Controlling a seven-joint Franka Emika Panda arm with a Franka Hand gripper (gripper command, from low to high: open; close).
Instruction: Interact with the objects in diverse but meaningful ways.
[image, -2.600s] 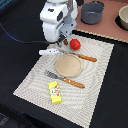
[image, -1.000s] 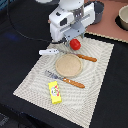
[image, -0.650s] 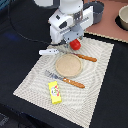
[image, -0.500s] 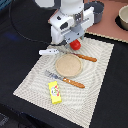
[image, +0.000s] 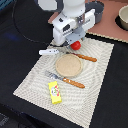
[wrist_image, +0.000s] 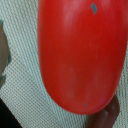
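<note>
Exterior view
Gripper (image: 73, 44): hanging low over the red ball (image: 76, 45); fingers open.
Ball: sitting on the woven mat (image: 100, 65), beside the tan plate (image: 67, 65).
Yellow packet (image: 55, 92): lying near the mat's front edge.
White piece (image: 48, 51): lying at the mat's edge.

Wrist view
Ball (wrist_image: 80, 52): filling the frame, resting on the mat (wrist_image: 25, 100).

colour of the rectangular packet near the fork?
The flat rectangular packet is yellow with red print; it shows best in the exterior view.
</note>
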